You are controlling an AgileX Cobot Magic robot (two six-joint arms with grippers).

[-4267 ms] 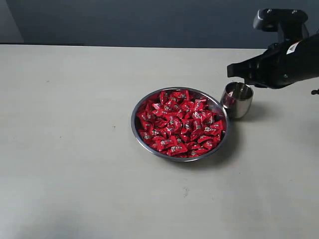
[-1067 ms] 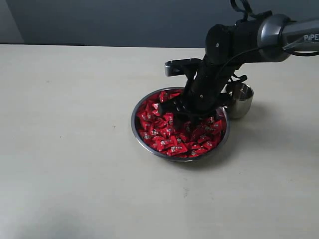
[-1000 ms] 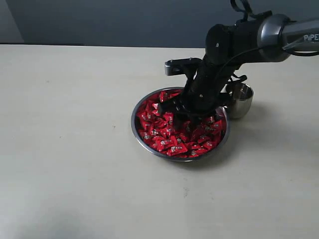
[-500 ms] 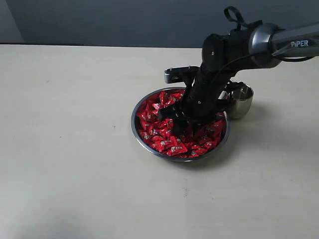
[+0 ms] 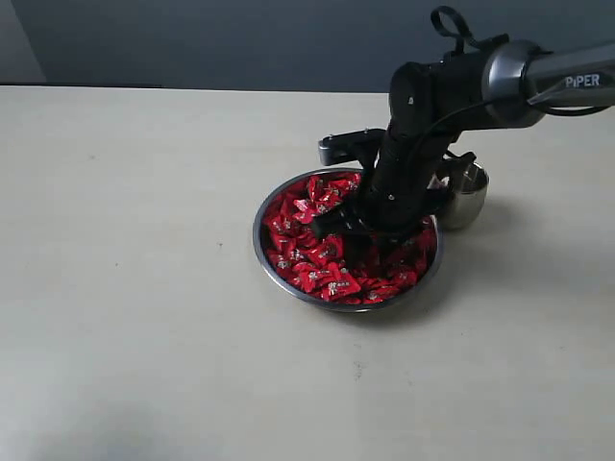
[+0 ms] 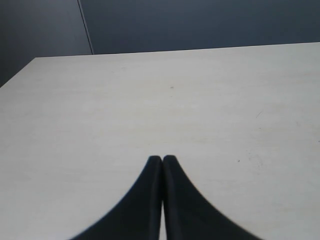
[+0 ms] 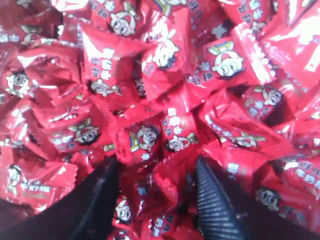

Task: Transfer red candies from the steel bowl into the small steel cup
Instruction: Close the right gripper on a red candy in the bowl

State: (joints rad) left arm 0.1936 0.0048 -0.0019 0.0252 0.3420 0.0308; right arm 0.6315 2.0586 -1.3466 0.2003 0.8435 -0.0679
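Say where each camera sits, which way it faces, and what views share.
Exterior view: off the arms, raised, looking down across the table toward a dark wall; shows steel bowl, red candies, small steel cup, right arm, right gripper down in the bowl.
Left wrist view: on the left wrist, looking past the shut left gripper over the table toward the wall.
Right wrist view: on the right wrist, looking down between open fingers at candies.
Shared: exterior and right wrist both show candies and right gripper; left wrist shares only table and wall.

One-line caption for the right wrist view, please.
Open right hand in a heap of shiny red-wrapped candies, several wrappers between its two black fingers.
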